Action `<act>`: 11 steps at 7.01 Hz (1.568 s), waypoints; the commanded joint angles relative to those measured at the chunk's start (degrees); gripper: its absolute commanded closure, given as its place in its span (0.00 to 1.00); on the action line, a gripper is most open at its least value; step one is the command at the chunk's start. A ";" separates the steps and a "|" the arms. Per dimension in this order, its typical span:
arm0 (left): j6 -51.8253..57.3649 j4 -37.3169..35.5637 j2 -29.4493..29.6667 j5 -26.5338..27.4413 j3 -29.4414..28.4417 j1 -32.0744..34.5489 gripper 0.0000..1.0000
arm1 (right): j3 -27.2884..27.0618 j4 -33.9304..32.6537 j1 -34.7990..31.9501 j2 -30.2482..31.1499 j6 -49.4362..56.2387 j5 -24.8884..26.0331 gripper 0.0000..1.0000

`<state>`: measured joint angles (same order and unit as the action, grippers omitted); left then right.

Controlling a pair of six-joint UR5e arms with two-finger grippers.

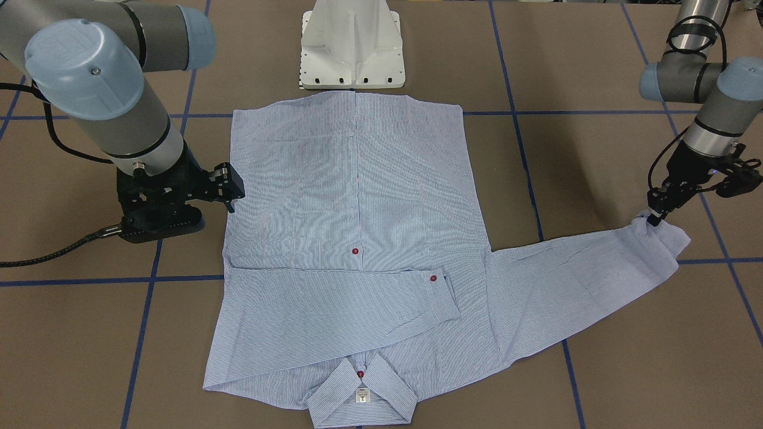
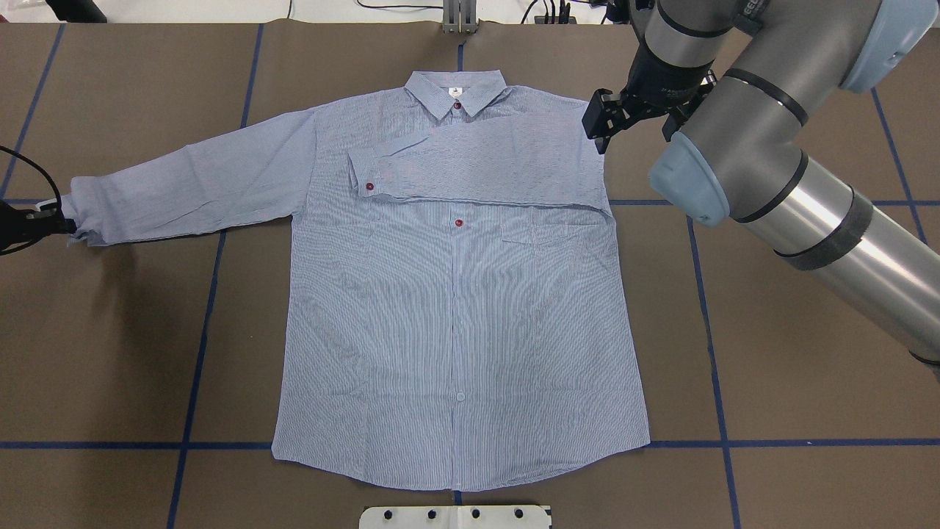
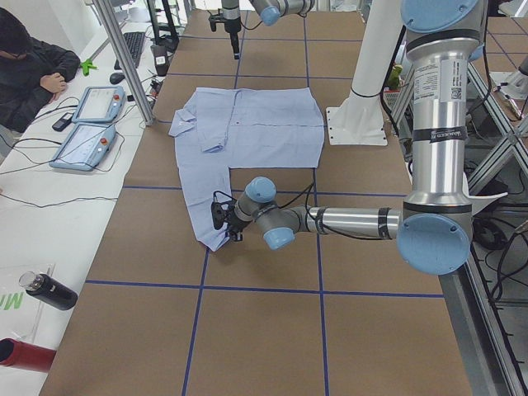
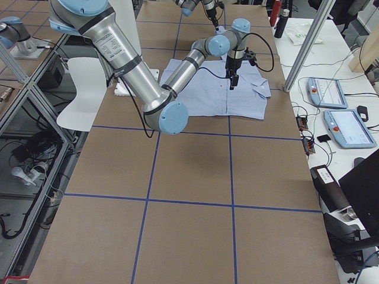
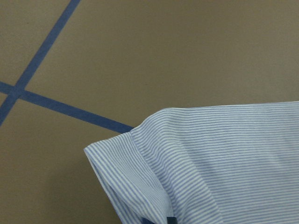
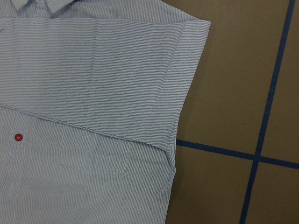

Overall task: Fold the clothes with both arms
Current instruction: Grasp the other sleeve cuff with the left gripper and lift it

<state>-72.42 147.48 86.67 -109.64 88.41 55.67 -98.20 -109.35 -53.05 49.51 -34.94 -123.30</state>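
The striped shirt (image 2: 455, 308) lies flat and front up on the brown table, collar (image 1: 362, 393) away from the robot. One sleeve (image 2: 499, 162) is folded across the chest, also seen in the right wrist view (image 6: 103, 74). The other sleeve (image 2: 191, 184) stretches out sideways. My left gripper (image 1: 654, 215) is shut on that sleeve's cuff (image 5: 154, 177), low at the table; it also shows in the overhead view (image 2: 62, 224). My right gripper (image 1: 229, 190) is open and empty, beside the shirt's folded shoulder edge (image 2: 598, 125).
The white pedestal base (image 1: 353, 47) stands just behind the shirt's hem. Blue tape lines (image 2: 205, 330) cross the table. In the exterior left view an operator (image 3: 25, 66) sits beside teach pendants (image 3: 87, 124) on a side bench.
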 commanded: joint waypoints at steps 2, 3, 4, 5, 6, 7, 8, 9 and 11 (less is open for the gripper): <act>0.00 -18.28 7.50 -2.07 10.78 3.03 1.00 | 0.03 0.11 -1.35 1.20 0.40 -0.19 0.00; -0.70 -24.81 12.42 -1.98 12.21 3.04 1.00 | 0.12 0.11 -1.96 1.38 0.40 -0.45 0.00; -0.88 -28.79 17.25 -1.72 11.87 2.96 1.00 | 0.29 0.11 -2.40 1.47 0.49 -0.45 0.00; -0.88 -31.96 21.65 -1.55 11.26 2.78 1.00 | 0.21 0.02 -2.84 2.16 0.49 -0.54 0.00; -1.14 -36.43 26.83 -1.54 11.43 2.43 1.00 | 0.12 0.11 -3.37 2.52 0.49 -0.54 0.00; -1.23 -41.44 32.10 -0.59 11.17 -0.79 1.00 | 0.12 0.02 -3.90 2.87 1.27 -0.63 0.00; -1.75 -42.88 35.11 0.64 11.08 -2.82 1.00 | -0.06 0.02 -4.51 3.48 1.89 -0.80 0.00; -5.93 -42.98 37.67 0.65 10.82 -4.41 1.00 | 0.03 0.11 -4.69 3.92 1.89 -1.07 0.00; -10.96 -42.98 42.51 0.30 10.12 -6.36 1.00 | 0.03 0.11 -5.22 4.45 2.07 -1.24 0.00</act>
<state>-80.36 104.59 126.41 -109.16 98.89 50.40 -98.18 -109.26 -57.90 53.57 -32.99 -124.45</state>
